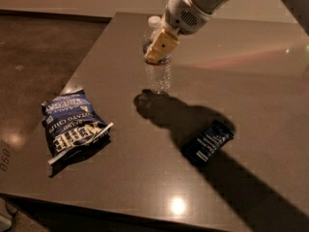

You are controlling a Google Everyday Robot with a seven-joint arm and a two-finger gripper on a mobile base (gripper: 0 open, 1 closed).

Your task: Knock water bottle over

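The water bottle (158,76) hangs upright just above the dark table (251,81), near its far left part. It is clear and ribbed, and its white cap (153,21) shows just left of the arm. My gripper (159,47) reaches down from the upper right, and its tan tip lies in front of the bottle's upper half, at the label band. The tip hides the label and the bottle's neck. My gripper holds the bottle.
A blue crumpled chip bag (72,124) lies at the table's left front. A small dark snack bag (207,141) lies right of centre. The table's left edge (72,76) drops to a brown floor. The arm's shadow runs toward the front right.
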